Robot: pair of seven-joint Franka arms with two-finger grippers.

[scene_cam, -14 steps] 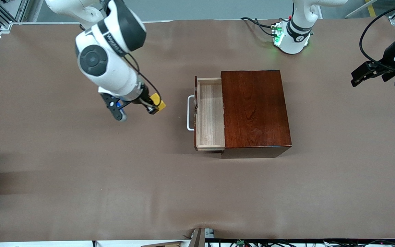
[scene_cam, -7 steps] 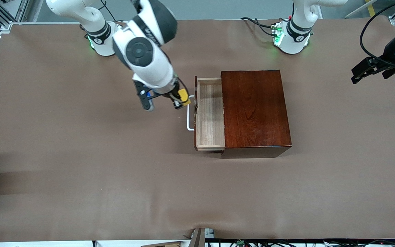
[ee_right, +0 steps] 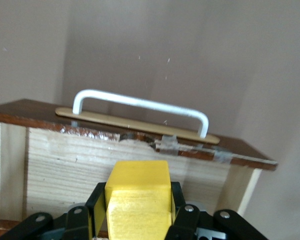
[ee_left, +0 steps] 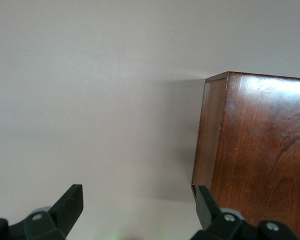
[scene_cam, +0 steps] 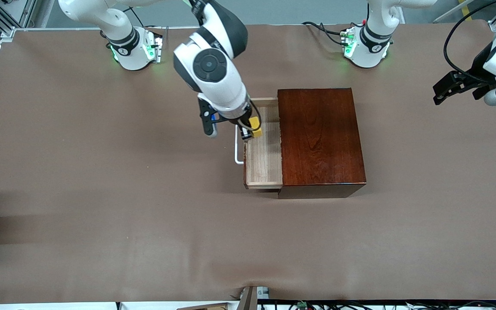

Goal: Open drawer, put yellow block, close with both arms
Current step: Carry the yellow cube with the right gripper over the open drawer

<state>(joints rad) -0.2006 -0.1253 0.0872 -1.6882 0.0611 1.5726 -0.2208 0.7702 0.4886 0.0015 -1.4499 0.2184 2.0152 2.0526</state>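
1. Opening step: complete, judging from the scene. The drawer stands pulled out of the dark wooden box, toward the right arm's end of the table, and its pale wooden floor is exposed. The white handle sits on the drawer front.

2. Block transfer: in progress. The right gripper is clamped on the yellow block, one finger on each side face, as the right wrist view shows. The block hangs over the open drawer, just inside the drawer front, at the end of the tray farther from the front camera. It does not yet rest on the drawer floor.

3. Release: not yet done. The block must be lowered or dropped into the tray and the fingers parted.

4. Left arm: waiting. The left gripper hovers over the table at the left arm's end, well apart from the box, with its fingers spread and nothing between them.

5. Closing step: not yet begun. The drawer must be pushed back into the box with both arms.
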